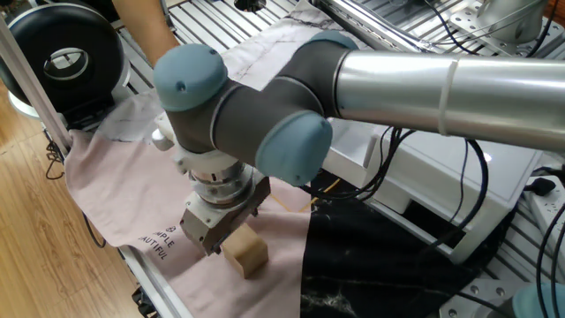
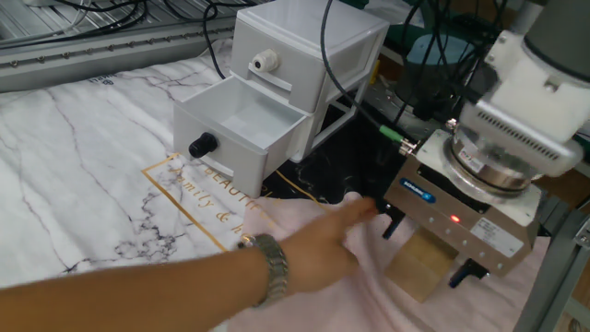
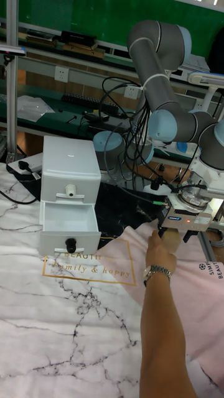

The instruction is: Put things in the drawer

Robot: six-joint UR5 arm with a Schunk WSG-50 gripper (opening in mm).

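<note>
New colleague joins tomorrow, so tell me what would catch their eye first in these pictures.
First, the robot's hand low over the pink cloth, around a wooden cube. Next, a person's wristwatched arm reaching in right beside it. Behind, the white cabinet's lower drawer stands pulled open with nothing visible inside.

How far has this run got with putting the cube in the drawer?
Done: the lower drawer stands open, nothing visible inside. In hand: the claw is down over the cube on the pink cloth, fingers either side; grip unclear. A person's hand reaches in beside it. Left: lift, carry, release.
</note>
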